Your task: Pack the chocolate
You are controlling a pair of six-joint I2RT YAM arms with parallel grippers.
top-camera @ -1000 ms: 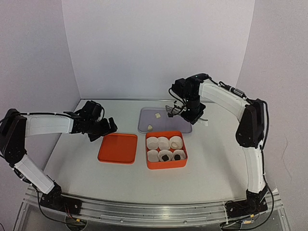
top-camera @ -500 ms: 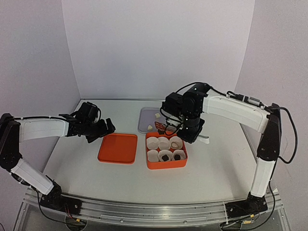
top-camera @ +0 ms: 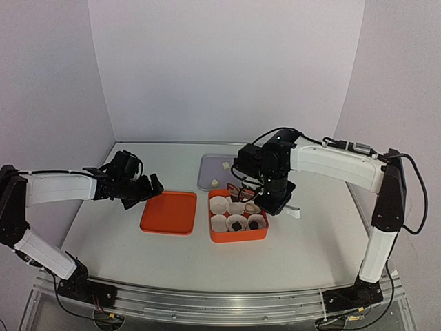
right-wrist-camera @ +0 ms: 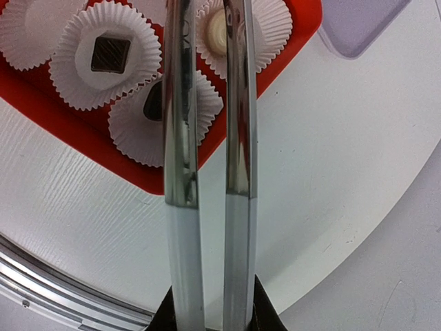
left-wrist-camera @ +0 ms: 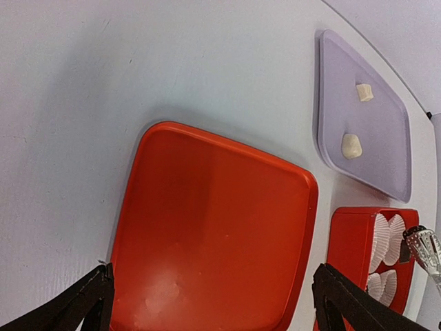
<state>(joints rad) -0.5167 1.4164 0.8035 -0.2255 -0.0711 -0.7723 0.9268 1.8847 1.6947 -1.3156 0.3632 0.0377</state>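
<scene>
Two cream chocolates await your right gripper, clamped on tongs above the orange box; your left gripper gapes beside the orange lid, presumably to close it.

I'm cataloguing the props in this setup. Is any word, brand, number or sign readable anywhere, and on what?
None can be read in any view.
The orange box, the orange lid, the lilac tray, the paper cups, the white chocolates, the dark chocolate and the metal tongs all show plain, unmarked surfaces.
</scene>
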